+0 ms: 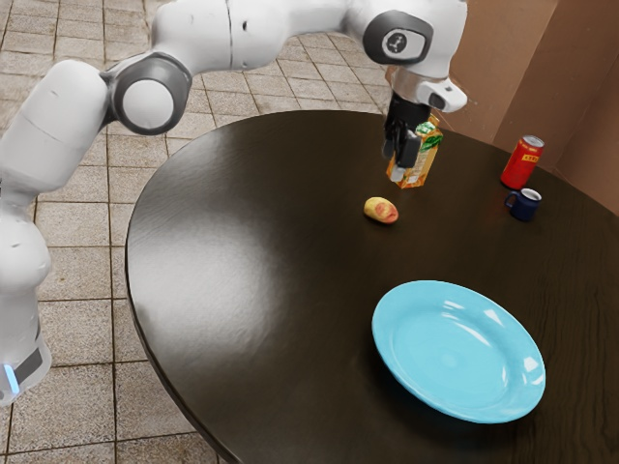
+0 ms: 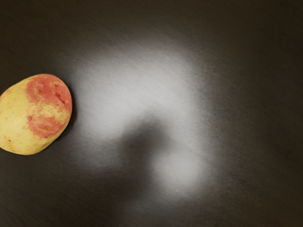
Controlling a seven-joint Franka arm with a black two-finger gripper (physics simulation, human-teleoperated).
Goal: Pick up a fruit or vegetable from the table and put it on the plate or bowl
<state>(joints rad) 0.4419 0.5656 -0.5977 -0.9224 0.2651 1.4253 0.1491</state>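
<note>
A yellow potato with red blotches [image 1: 381, 210] lies on the dark round table [image 1: 261, 271], toward the far side. Up close it appears in the wrist view [image 2: 34, 113], off to one side of my hand's shadow. A light blue plate [image 1: 455, 348] rests bare near the table's front edge at the exterior view's right. My black gripper [image 1: 401, 153] hangs above the table, a little beyond and above the potato, pointing down. Its fingers stand open with nothing between them.
An orange and green juice carton [image 1: 426, 155] stands right behind the gripper. A red can [image 1: 521, 161] and a dark blue mug [image 1: 523, 203] stand at the far right. Brown walls rise behind them. Tiled floor surrounds the table.
</note>
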